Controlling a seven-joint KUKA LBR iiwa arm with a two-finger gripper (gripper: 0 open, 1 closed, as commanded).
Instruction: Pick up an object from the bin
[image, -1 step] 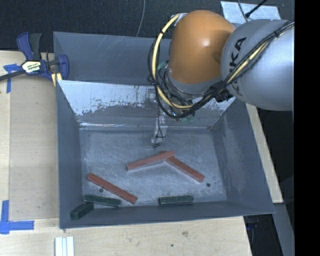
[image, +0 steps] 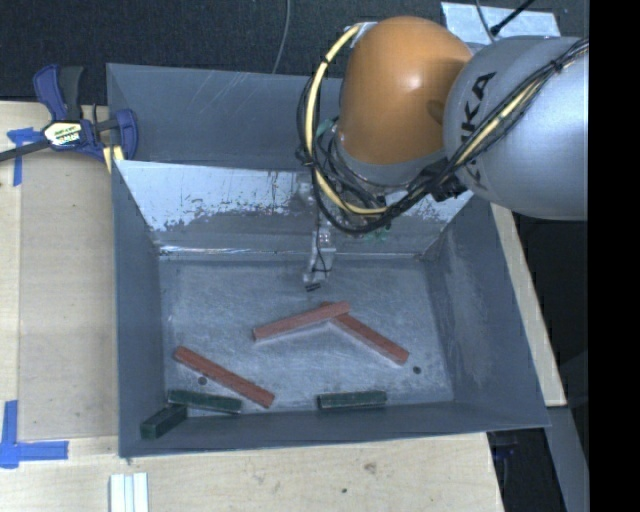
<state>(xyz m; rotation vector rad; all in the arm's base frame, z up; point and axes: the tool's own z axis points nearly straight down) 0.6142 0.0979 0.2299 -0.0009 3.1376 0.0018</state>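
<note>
One candidate, nothing held

Your gripper (image: 316, 278) hung with fingers together, empty, just behind the red-brown stick (image: 300, 323) lying mid-floor (its right end met a second stick (image: 372, 338)). It looked light, stiff, thin; you should pinch its middle.

- On the floor of the grey metal bin (image: 140, 300) I see a reddish-brown flat stick (image: 222, 377) at 8 o'clock, lying on a slant.
- Just below it lies a dark green flat bar (image: 205, 402), close to the near wall.
- A second dark green bar (image: 162, 421) sits in the 7 o'clock corner, tilted.
- A third dark green bar (image: 351, 401) lies at 5 o'clock, along the near wall.
- Another reddish-brown stick (image: 372, 340) lies at 3 o'clock, slanting.
</note>
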